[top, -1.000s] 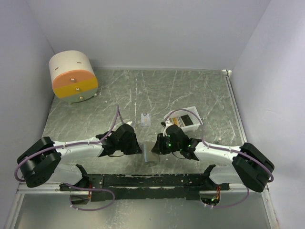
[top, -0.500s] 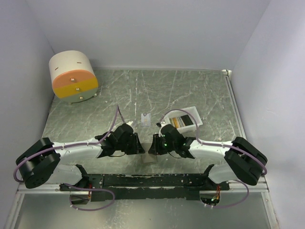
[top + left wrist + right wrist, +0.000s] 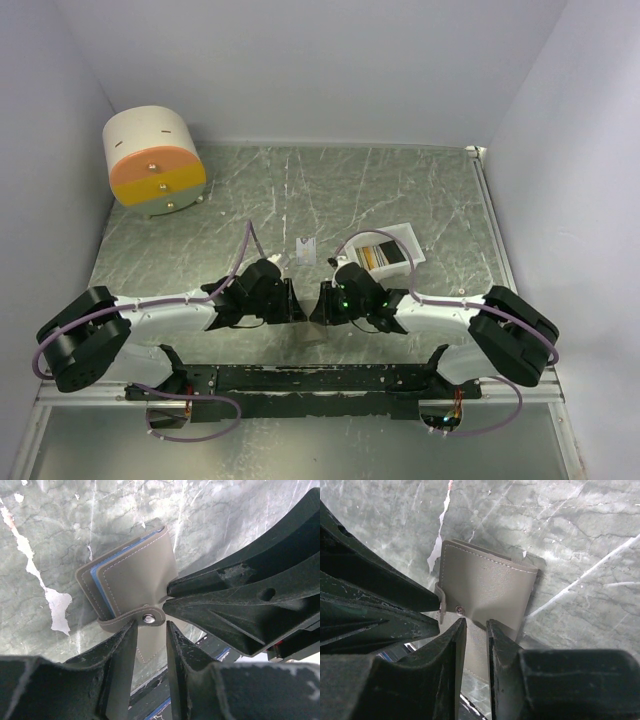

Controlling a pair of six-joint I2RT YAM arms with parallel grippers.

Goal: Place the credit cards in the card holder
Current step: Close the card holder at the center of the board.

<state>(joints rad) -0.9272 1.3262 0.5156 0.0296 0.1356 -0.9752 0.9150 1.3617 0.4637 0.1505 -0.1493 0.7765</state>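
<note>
The card holder [image 3: 135, 575] is a taupe-grey wallet with a blue inside edge and a snap tab [image 3: 148, 618]. It is folded and sits between both grippers near the table's front edge [image 3: 311, 330]. My left gripper [image 3: 151, 630] is part open around the snap tab. My right gripper [image 3: 474, 625] is part open over the wallet. In the top view the two grippers [image 3: 298, 303] [image 3: 317, 305] meet tip to tip. One pale credit card [image 3: 308, 250] lies flat on the table behind them. More cards stand in the white slotted tray [image 3: 404, 238].
A large rounded cream cabinet with three coloured drawers stands at the back left corner. The white tray sits just behind the right arm. The table has a marbled grey-green top with scuffed white patches [image 3: 55, 605]. Walls close in on the left, back and right.
The right gripper moved left a little, closer to the left gripper over the wallet. The wallet, seen plainly between them a second ago, is now mostly covered.
</note>
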